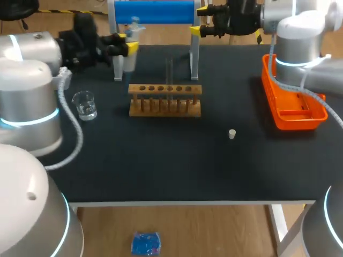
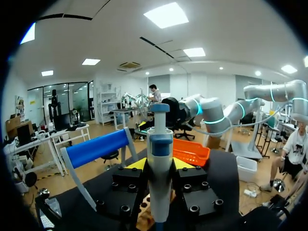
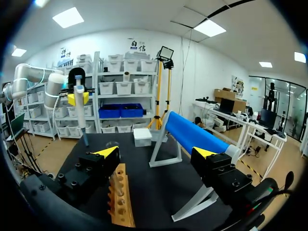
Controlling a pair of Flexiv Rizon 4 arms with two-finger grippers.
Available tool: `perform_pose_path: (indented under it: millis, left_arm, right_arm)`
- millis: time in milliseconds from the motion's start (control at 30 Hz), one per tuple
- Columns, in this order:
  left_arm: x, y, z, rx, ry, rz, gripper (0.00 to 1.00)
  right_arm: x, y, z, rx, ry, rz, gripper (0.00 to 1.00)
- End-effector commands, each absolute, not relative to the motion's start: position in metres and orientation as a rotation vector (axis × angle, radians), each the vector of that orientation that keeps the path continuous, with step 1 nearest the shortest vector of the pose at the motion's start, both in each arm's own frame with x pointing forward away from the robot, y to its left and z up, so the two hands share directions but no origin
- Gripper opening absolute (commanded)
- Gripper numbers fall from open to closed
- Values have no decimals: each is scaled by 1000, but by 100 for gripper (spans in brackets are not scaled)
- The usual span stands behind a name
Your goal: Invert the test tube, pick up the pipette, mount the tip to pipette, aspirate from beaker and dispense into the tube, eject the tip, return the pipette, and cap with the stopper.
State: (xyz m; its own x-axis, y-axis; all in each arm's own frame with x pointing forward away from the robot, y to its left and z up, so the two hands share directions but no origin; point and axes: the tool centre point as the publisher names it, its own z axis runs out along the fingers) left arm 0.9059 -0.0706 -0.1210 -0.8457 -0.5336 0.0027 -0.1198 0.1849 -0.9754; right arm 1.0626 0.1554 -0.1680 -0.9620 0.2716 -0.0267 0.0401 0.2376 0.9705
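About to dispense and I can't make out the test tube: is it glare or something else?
Head view: no glare; the clear test tube rising from the rack just fades against the black table. Left wrist view: the pipette in the left gripper blocks the middle. Right wrist view: fisheye bend, tube still discernible.

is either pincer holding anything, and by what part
The left pincer grips the pipette around its body, below the plunger head; right pincer is open, holding nothing.

Black table (image 1: 161, 171) with a pale front edge, light wooden floor (image 1: 214, 233) beneath, bright ceiling panels (image 2: 166, 14) overhead
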Motion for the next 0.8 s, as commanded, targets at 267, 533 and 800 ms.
perform_pose_path:
  millis: [267,533,800]
  left_arm:
    - [931,11,-124,-681,2210,-1664,0]
    - [962,28,-125,-793,2219,-1546,0]
    - [990,18,-115,-900,2219,-1408,0]
  right_arm:
    - [1063,155,-167,294,2321,1805,100]
    - [1063,155,-167,294,2321,1805,100]
    - [1063,155,-167,294,2321,1805,100]
